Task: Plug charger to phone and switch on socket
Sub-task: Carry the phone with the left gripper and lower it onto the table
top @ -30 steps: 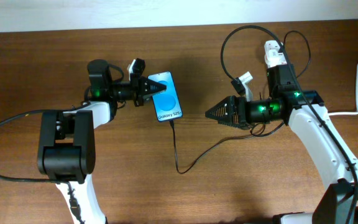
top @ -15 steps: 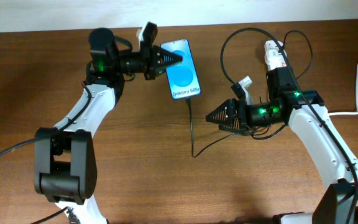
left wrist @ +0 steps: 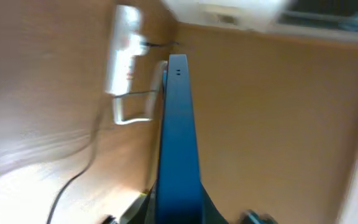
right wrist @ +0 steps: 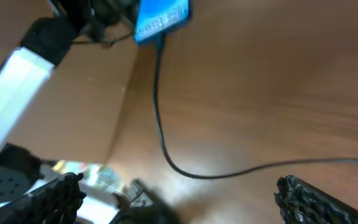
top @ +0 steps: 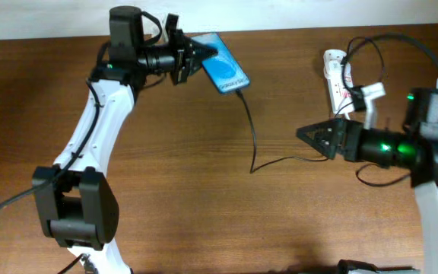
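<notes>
- The left fingers (top: 194, 59) are clamped shut on the phone (top: 226, 70). They hold it by the far edge of the worktop (top: 166, 190), about midway along.
- The charger (right wrist: 156, 106) runs from the phone's lower end toward the near edge, then bends right. Its plug looks seated, as far as I can tell.
- The right fingers (right wrist: 303, 194) are spread wide and hold nothing, with their tips aimed at the left edge.
- The socket (top: 336, 76) lies toward the far right corner, its long axis running from far edge to near edge. It sits just beyond the right fingers, so that arm is clearly nearer for pressing the switch.
- The worktop is brown wood, and a pale wall (top: 280, 15) stands behind it.
</notes>
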You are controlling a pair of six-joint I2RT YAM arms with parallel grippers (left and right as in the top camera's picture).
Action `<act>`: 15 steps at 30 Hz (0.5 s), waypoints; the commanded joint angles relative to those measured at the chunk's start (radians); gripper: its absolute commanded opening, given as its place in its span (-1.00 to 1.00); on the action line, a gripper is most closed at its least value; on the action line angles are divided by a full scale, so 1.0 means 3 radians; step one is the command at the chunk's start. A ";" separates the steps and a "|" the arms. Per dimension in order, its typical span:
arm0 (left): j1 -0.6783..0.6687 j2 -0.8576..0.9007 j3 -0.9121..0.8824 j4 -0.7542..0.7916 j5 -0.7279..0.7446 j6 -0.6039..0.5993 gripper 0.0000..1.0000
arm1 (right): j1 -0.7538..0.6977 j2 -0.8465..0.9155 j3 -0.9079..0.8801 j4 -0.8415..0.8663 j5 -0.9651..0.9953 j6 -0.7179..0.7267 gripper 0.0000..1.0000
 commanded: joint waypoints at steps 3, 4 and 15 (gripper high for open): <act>-0.0102 -0.0069 0.0333 -0.1214 -0.0642 0.1781 -1.00 | -0.0169 -0.0225 0.0051 -0.0069 0.0557 -0.0047 0.97; -0.0109 -0.0069 0.0332 -0.1350 -0.0641 0.2116 -1.00 | -0.0172 -0.0224 0.0051 -0.0104 0.0608 -0.0048 0.97; -0.0111 -0.0038 0.0323 -0.2450 -0.0923 0.4054 -1.00 | -0.0170 -0.0217 0.0051 -0.0326 0.1062 -0.0050 0.97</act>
